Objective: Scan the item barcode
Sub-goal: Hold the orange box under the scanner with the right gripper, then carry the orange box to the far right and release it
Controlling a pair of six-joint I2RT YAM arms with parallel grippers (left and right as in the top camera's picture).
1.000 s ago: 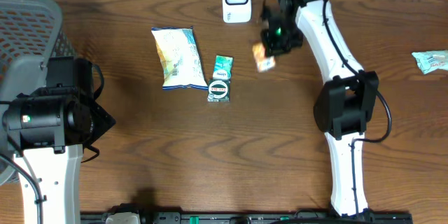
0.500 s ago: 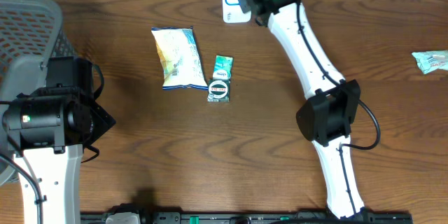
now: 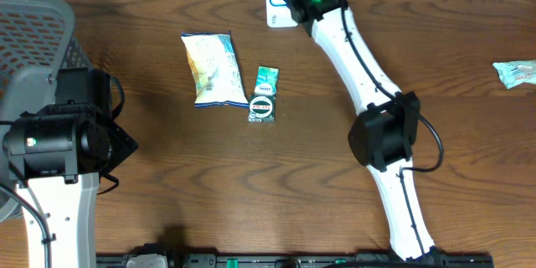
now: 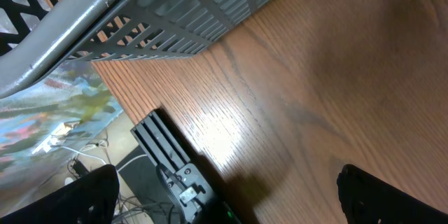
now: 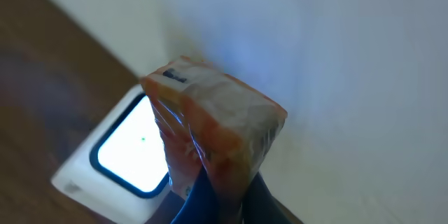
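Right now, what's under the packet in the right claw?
The white scanner, its window lit, sits below the orange packet. The packet covers one end of it, so that part cannot be seen.

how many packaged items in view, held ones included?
4: white bag and green packet side by side mid-table, pale packet at right edge, orange pack in right end effector. Basket may hide more.

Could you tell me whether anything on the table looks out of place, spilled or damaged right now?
Nothing looks spilled or damaged. The only oddity is a pale packet at the view's far right edge, lying well apart from the chip bag and green packet and partly cut off by the frame.
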